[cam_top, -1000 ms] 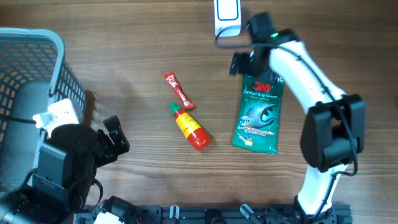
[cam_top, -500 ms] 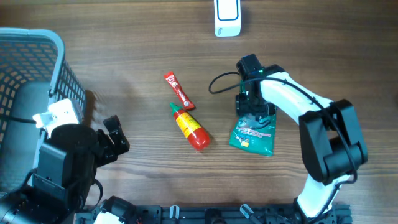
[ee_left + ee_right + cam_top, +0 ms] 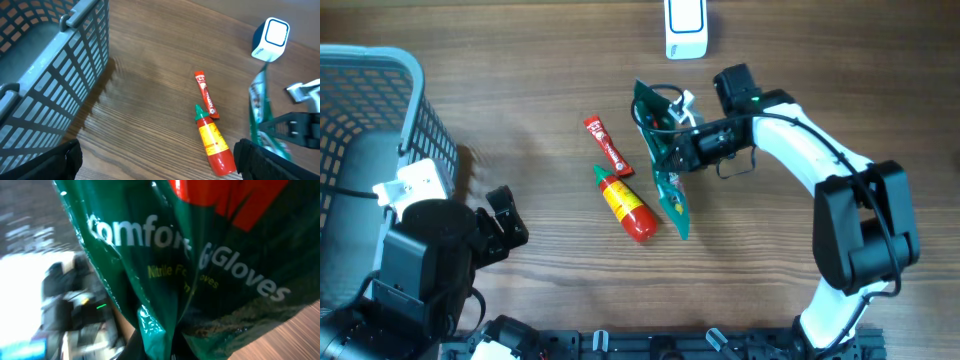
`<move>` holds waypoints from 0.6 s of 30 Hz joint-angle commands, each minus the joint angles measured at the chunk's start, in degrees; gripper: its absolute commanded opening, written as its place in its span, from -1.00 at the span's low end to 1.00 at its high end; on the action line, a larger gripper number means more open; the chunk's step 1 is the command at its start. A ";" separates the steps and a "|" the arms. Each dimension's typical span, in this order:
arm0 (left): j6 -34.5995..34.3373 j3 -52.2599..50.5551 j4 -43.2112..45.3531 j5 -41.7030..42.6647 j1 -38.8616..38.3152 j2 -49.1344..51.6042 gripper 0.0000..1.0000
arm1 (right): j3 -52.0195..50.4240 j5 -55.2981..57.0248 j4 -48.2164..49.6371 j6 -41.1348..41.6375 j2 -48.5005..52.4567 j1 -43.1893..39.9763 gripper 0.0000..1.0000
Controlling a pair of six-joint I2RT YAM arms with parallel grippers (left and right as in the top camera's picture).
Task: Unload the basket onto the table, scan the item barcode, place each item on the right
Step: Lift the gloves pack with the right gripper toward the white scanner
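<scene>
Fingers of right gripper clamped on green gloves packet, 2 o'clock from red sauce bottle; left gripper fingers spread wide.

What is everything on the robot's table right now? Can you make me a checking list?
Surface: wooden table, bare between the things.
Job's things: green glove packet lifted off the table, hanging edge-on; white scanner at the far edge, apart from it.
Clutter: red sachet and red sauce bottle lying close together; grey basket on the left.
Grippers: right gripper shut on the green glove packet; left gripper open, holding nothing.
Cables: thin black cable looping at the right wrist.
Surroundings: nothing seen.
</scene>
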 commanded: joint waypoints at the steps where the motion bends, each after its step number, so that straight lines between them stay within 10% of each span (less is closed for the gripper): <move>1: -0.35 0.04 0.13 -0.55 -0.22 0.00 1.00 | 1.31 -30.36 1.11 -28.92 -1.77 -0.72 -0.91; 9: -0.35 0.04 0.13 -0.55 -0.22 0.00 1.00 | 1.38 -32.26 30.01 -6.36 -1.88 -0.07 -0.91; 18: -0.35 0.04 0.13 -0.55 -0.22 0.00 1.00 | 1.38 -32.24 40.89 41.27 -1.88 0.09 -0.91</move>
